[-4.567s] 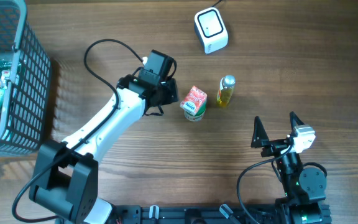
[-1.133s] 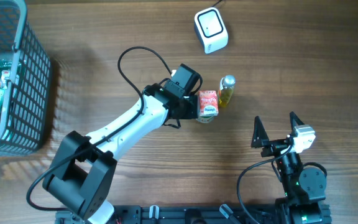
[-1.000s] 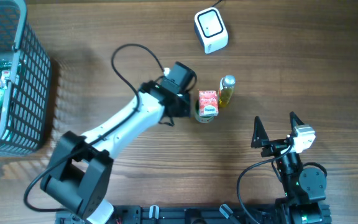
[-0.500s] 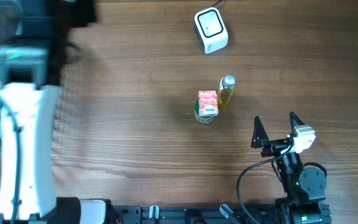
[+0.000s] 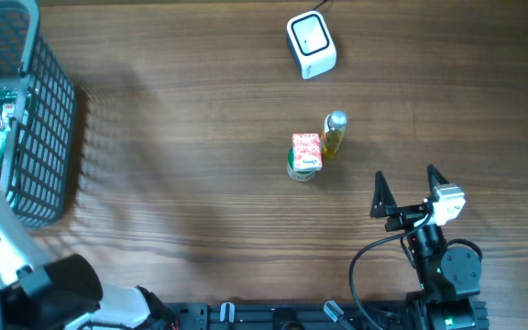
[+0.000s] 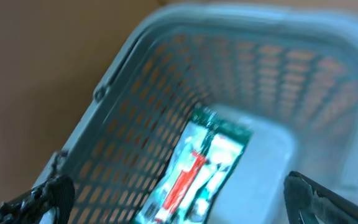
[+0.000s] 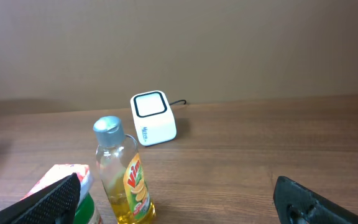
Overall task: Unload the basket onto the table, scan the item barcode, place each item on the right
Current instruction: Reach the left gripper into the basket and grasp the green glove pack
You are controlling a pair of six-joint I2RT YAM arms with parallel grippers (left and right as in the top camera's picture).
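We see the left gripper (image 6: 179,202) poised above the grey mesh basket (image 5: 49,110) at the left edge of the wooden table (image 5: 181,183). Its two dark fingertips show at the bottom corners of the left wrist view, spread wide with nothing between them. Directly below, on the basket floor, lies a green, white and red packet (image 6: 197,168), lengthwise between the fingers but apart from them. The view is blurred, so we cannot read its print.

The right gripper (image 5: 406,188) sits low near the front right of the table, its jaws also fully spread and empty. Ahead of it, well apart, stands a green can with a red-and-white box on top, with a yellow bottle (image 5: 335,135) with a grey cap just beside it on its right. From the right wrist view we find the can towards the gripper's left finger and the bottle just right of that, both upright.

The white barcode scanner (image 5: 311,44) stands farther back, beyond the bottle, its dark-rimmed window facing up.
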